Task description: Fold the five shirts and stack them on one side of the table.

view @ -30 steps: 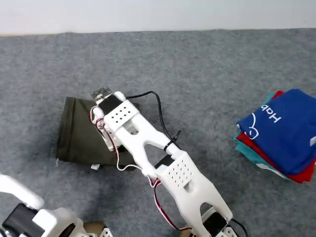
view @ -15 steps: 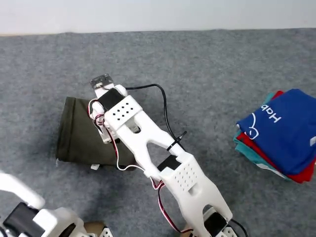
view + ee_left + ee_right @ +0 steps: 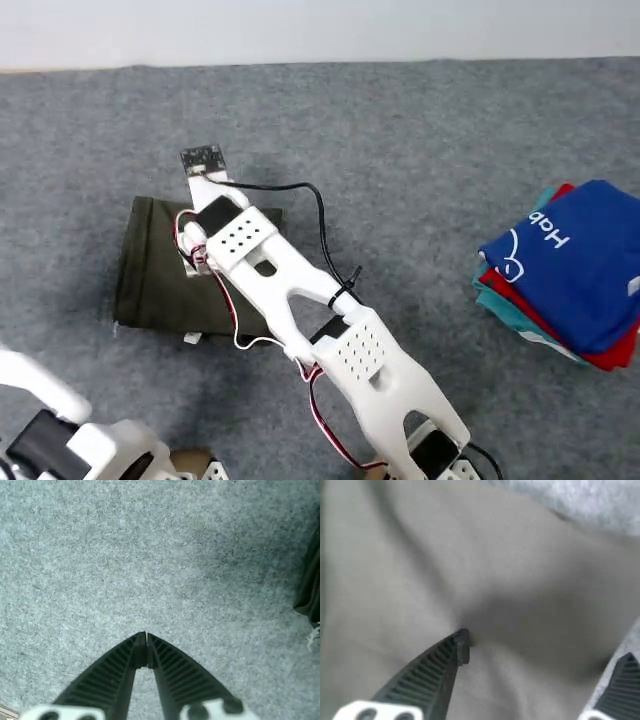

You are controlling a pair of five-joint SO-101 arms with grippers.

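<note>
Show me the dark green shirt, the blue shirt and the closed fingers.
dark green shirt [image 3: 150, 265]: high view, its flat, uncovered part.
blue shirt [image 3: 575, 270]: high view, middle of its top.
closed fingers [image 3: 117, 667]: left wrist view, one finger's ribbed face.

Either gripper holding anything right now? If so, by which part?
Nothing is held. The right gripper is open over the folded olive shirt, one fingertip on the cloth; the left gripper is shut on nothing above the carpet.
</note>
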